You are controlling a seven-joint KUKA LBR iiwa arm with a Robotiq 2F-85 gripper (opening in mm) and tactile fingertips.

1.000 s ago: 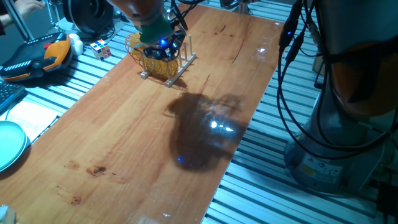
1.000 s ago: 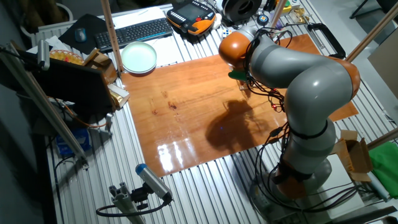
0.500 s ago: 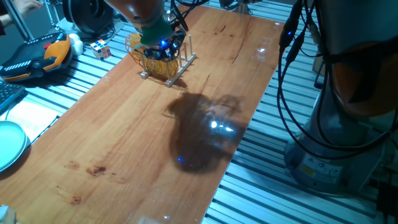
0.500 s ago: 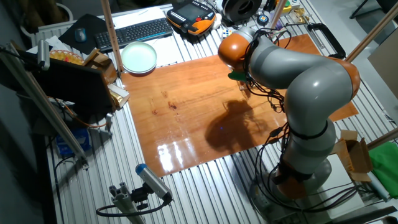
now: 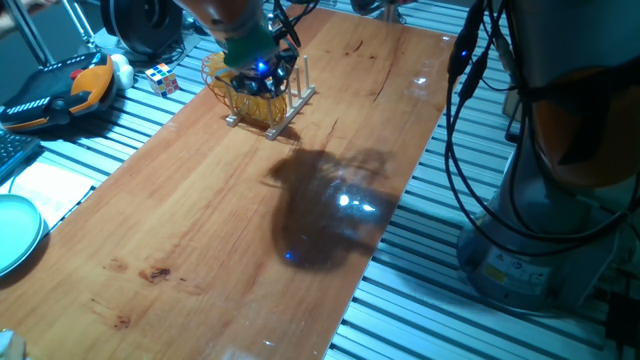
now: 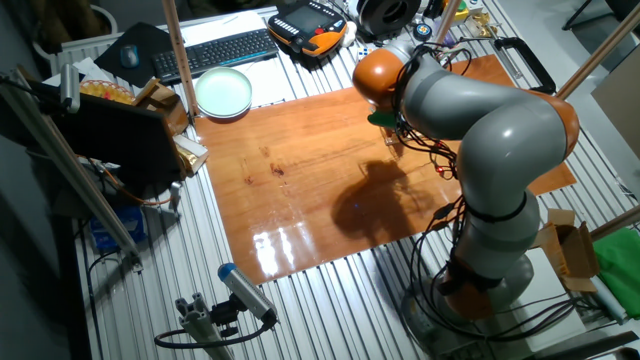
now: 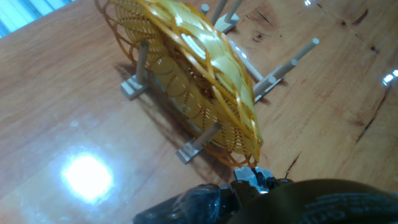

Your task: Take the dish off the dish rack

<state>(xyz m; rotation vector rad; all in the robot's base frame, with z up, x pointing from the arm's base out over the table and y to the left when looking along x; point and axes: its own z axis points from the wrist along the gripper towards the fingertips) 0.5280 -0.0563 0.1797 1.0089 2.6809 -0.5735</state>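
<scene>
The yellow woven wicker dish (image 7: 186, 74) stands on edge in the dish rack (image 7: 205, 138), held between the thin upright dowel pegs and leaning a little; the rack sits near the far end of the wooden surface (image 5: 250, 220); in one fixed view the dish (image 5: 240, 95) and rack (image 5: 270, 115) lie directly under the claw (image 5: 255, 65), whose blue light glows just above the wicker rim; in the hand view a dark part of the claw (image 7: 249, 186) fills the bottom edge, touching or just beside the lower rim of the dish, but I cannot tell whether its fingers are apart or pressed on the rim; in the other fixed view the arm (image 6: 470, 110) bends over and hides the rack; a teal plate (image 6: 223, 93), a keyboard (image 6: 215, 50) and a Rubik's cube (image 5: 162, 78) lie off the surface.
</scene>
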